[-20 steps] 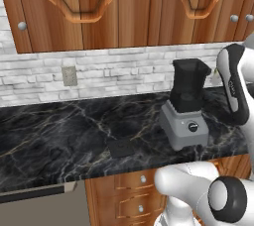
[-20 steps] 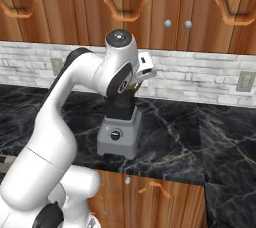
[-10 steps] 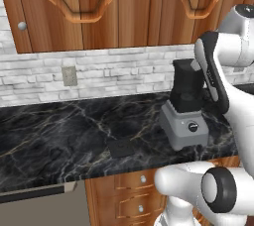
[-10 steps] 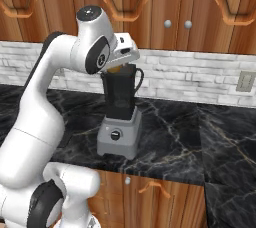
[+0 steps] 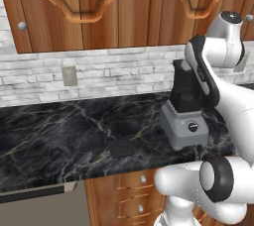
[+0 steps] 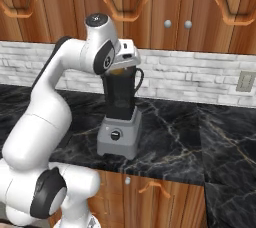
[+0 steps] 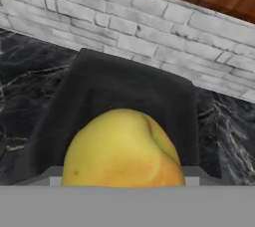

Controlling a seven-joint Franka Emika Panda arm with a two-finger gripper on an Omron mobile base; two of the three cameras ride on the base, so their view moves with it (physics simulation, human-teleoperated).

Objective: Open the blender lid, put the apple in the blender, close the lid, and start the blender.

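Observation:
The blender [image 6: 119, 132] stands on the black marble counter, a grey base with a black knob under a tall dark jar [image 7: 129, 89] whose top is uncovered. The blender lid [image 5: 120, 147] lies flat on the counter, left of and in front of the blender [image 5: 184, 127]. My gripper [image 6: 122, 68] hangs at the jar's rim, shut on a yellow apple [image 7: 124, 149]. In the hand view the apple sits close up, with the jar's dark mouth just beyond it. The grey fingers show below the apple.
A white brick wall [image 7: 149, 17] rises behind the blender, with wooden cabinets [image 6: 150, 7] overhead. Wall outlets [image 5: 69, 75] sit left and right of it. The counter's front edge [image 5: 74, 180] runs above wooden drawers. My own arm [image 5: 208, 76] crosses the jar's right side.
The arm has swung toward the blender, carrying the apple from right of the jar to its rim. It then dropped slightly. Blender and lid have stayed put.

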